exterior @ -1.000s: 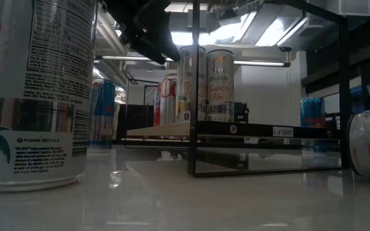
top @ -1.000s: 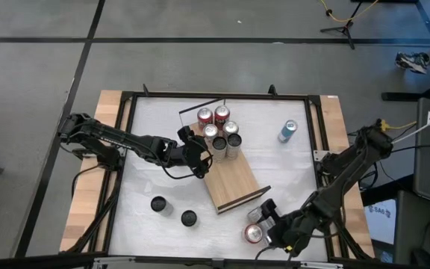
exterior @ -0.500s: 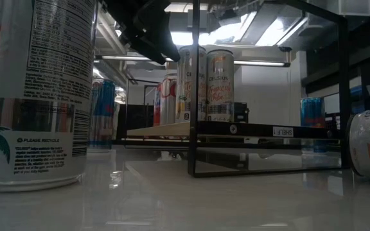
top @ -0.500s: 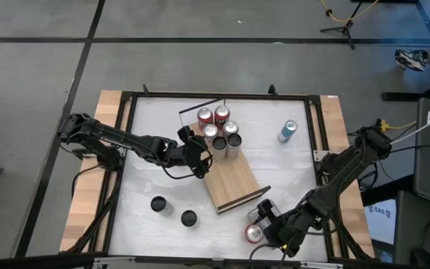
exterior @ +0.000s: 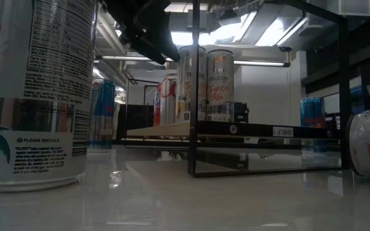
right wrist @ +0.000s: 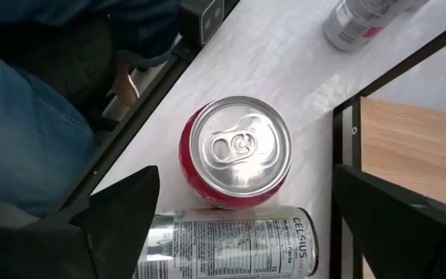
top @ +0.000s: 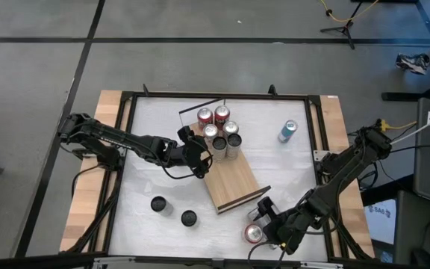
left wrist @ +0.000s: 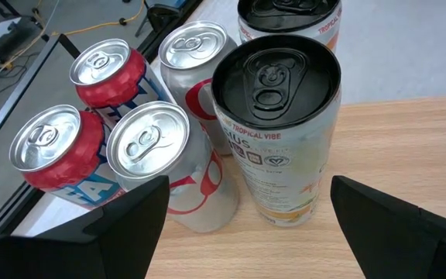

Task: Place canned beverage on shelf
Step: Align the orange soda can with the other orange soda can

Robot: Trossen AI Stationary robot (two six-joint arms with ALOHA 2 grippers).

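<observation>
The shelf, a light wooden board on a black frame, lies slantwise mid-table. Several upright cans stand on its far end. My left gripper hovers open just beside them, its fingers either side of a black-topped Celsius can without touching it. My right gripper hangs open near the table's near right corner, above an upright red can with a silver top that stands on the table. A Celsius can lies on its side next to the red one.
Two black-topped cans stand on the table near the front left. A blue can stands at the far right. The shelf's black frame runs close beside the red can. A person's leg in jeans is past the table's edge.
</observation>
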